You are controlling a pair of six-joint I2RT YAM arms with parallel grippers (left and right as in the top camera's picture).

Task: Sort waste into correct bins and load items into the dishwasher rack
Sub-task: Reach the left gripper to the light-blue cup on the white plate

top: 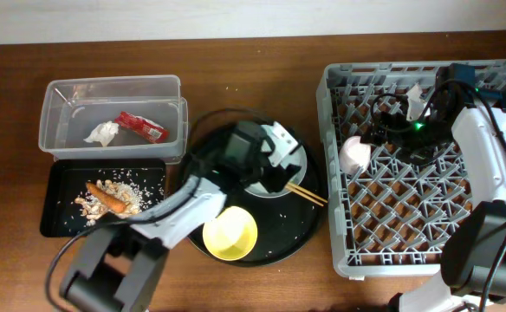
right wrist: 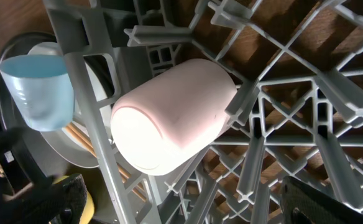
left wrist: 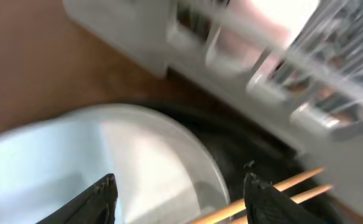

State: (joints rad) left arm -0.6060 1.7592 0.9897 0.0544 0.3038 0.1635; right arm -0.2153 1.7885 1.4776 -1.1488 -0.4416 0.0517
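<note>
From above, the clear tub [top: 110, 95] sits toward the table's far left corner with the red wrapper [top: 142, 126] and the tissue [top: 102, 133] in it. The black tray [top: 58, 217] touches its near side and holds the carrot [top: 106, 198] and food scraps [top: 123, 189], so the waste looks sorted. At mid-table, by the near edge, the round tray [top: 301, 234] carries the yellow bowl [top: 230, 232], the plate [top: 266, 190] and the chopsticks [top: 306, 193]. The left gripper [top: 278, 173] hangs over the plate. The dishwasher rack [top: 426, 225] fills the right edge, and the pink cup [top: 354, 154] is inside by its left wall, with the right gripper [top: 383, 137] just beside it.

The left wrist view is blurred. The left gripper [left wrist: 181, 200] has its jaws apart over a pale rounded vessel [left wrist: 107, 155]; whether that is the plate or the light blue cup I cannot tell. The chopsticks [left wrist: 281, 186] lie close by one finger.

From the right wrist, the right gripper [right wrist: 191, 202] is spread wide and empty above the pink cup [right wrist: 175, 115], which lies on its side among the pegs. The light blue cup [right wrist: 38, 90] stands beyond the rack wall.

Closing the left jaws could snag the chopsticks and flick them off the tray. The pink cup on its side might roll if the right arm brushes it. Both arms work near the same rack wall, so they could clash.
</note>
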